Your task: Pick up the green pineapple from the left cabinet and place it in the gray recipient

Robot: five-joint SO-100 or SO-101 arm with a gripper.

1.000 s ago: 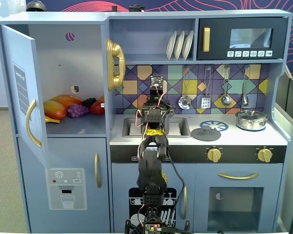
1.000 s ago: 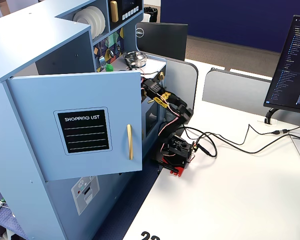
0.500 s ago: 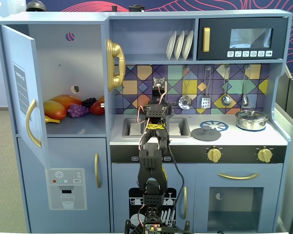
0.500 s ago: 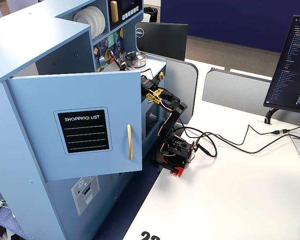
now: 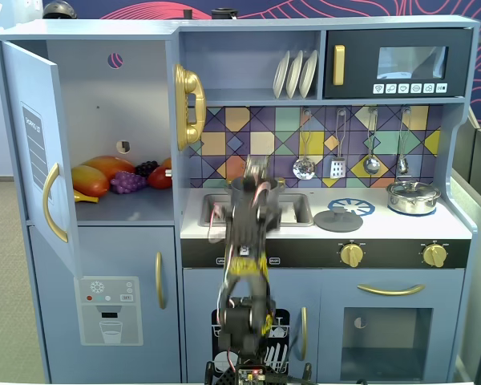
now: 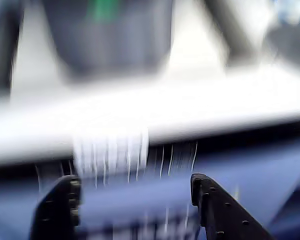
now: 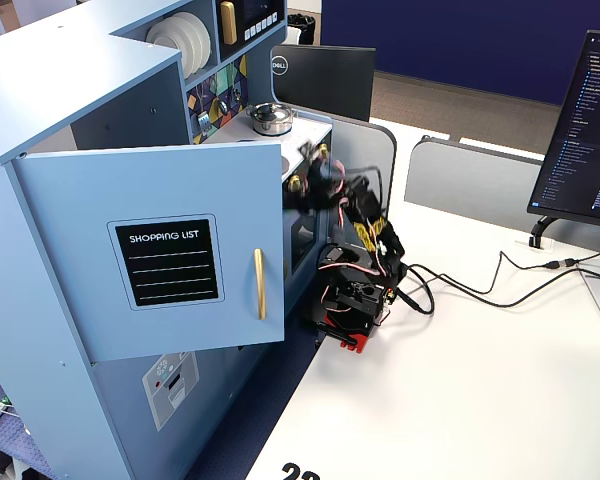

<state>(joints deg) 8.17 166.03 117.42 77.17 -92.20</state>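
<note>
The wrist view is motion-blurred. A green patch, the green pineapple (image 6: 104,9), shows at the top inside the dark gray recipient (image 6: 110,40), which stands in the sink. My gripper (image 6: 132,182) is open and empty, its black fingers (image 6: 57,210) wide apart, below and in front of the counter edge. In a fixed view the blurred arm (image 5: 248,224) stands before the sink and hides most of the recipient (image 5: 277,184); the pineapple does not show there. The left cabinet (image 5: 120,104) stands with its door (image 5: 32,152) swung open.
A mango (image 5: 96,172), purple grapes (image 5: 128,182) and a red fruit lie in the left cabinet. A flat gray lid (image 5: 338,218) and a silver lidded pot (image 5: 413,196) sit on the counter to the right. The open door (image 7: 180,260) juts out beside the arm (image 7: 355,240).
</note>
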